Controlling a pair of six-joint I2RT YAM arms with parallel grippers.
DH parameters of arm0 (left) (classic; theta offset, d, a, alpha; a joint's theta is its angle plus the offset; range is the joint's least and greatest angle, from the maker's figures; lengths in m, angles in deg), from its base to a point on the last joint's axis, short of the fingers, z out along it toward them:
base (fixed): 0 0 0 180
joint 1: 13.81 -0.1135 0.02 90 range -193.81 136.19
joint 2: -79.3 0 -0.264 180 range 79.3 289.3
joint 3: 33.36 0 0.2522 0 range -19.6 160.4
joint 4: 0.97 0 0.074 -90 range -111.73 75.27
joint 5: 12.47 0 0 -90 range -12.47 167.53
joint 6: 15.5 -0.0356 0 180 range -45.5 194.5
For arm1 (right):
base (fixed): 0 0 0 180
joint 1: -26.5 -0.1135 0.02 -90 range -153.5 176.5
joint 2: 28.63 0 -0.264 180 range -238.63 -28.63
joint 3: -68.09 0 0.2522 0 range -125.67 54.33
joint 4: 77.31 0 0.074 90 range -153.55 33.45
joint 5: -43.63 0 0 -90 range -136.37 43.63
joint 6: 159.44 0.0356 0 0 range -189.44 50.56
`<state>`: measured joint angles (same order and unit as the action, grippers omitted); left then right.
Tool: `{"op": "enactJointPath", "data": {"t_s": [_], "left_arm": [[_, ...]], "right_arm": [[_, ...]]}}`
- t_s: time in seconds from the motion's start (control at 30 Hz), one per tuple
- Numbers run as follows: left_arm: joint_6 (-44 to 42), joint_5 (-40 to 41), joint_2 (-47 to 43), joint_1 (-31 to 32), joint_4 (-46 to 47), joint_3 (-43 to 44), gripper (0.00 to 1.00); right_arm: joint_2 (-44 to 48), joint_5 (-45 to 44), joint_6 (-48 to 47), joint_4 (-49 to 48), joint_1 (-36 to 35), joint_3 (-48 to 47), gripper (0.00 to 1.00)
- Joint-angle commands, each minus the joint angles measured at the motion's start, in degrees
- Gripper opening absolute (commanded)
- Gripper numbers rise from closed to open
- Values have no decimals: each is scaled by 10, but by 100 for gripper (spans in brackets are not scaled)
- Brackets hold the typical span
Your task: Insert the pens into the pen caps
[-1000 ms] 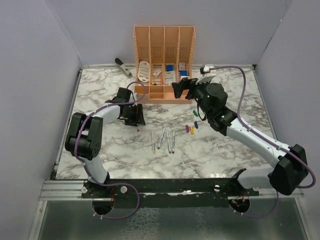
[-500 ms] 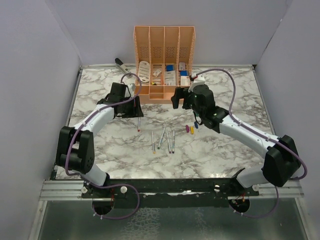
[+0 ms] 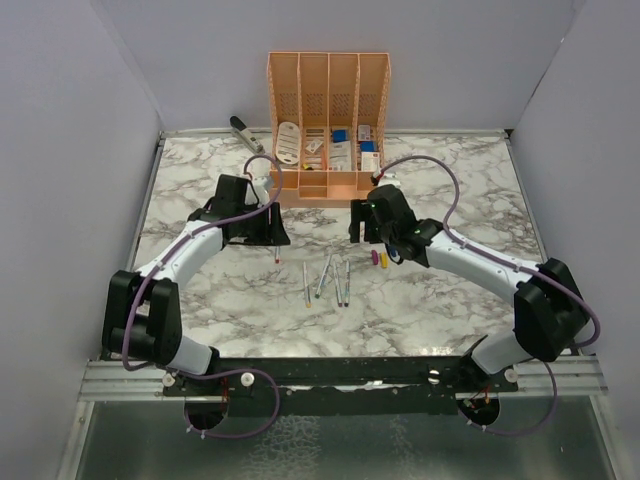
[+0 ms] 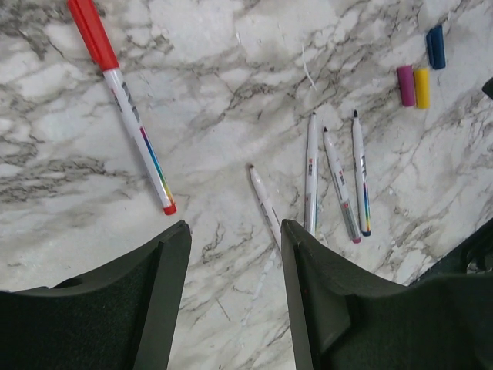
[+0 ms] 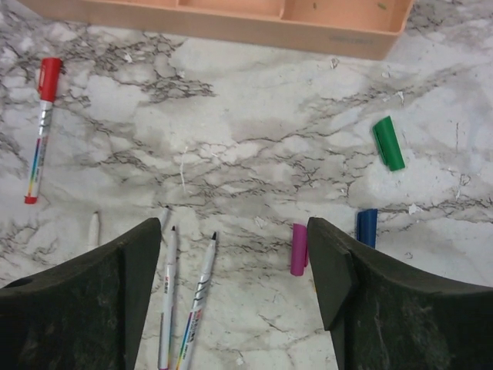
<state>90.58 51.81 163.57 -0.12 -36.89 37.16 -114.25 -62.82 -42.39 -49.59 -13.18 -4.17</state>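
Observation:
One pen wearing the red cap [image 4: 127,108] lies on the marble; it also shows in the top view [image 3: 277,247] and the right wrist view [image 5: 40,127]. Several uncapped pens [image 3: 328,280] lie side by side at the centre, also in the left wrist view [image 4: 339,185]. The purple cap [image 5: 299,248], blue cap [image 5: 367,227] and green cap [image 5: 389,142] lie loose; the yellow cap [image 4: 421,87] sits beside the purple one. My left gripper [image 4: 233,239] hovers open and empty near the red-capped pen. My right gripper [image 5: 233,231] hovers open and empty above the pen tips and purple cap.
An orange organiser [image 3: 328,120] with boxes stands at the back centre; its front edge shows in the right wrist view [image 5: 231,19]. A grey stapler [image 3: 245,133] lies left of it. Grey walls close in the table on three sides.
My right gripper has moved from in front of the organiser toward me, over the caps. My left arm has lifted, its gripper staying beside the red-capped pen.

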Motion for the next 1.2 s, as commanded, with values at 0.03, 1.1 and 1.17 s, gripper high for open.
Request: {"op": "enactJointPath", "data": {"t_s": [0.03, 1.1, 1.17], "left_arm": [[-4, -26, -46, 12, -10, -47, 53], [23, 133, 68, 197, -28, -25, 48], [25, 135, 76, 199, -28, -21, 48]], "right_arm": [[-8, 15, 22, 28, -4, 23, 73], [21, -44, 45, 42, -5, 24, 70], [18, -43, 41, 41, -5, 21, 70]]}}
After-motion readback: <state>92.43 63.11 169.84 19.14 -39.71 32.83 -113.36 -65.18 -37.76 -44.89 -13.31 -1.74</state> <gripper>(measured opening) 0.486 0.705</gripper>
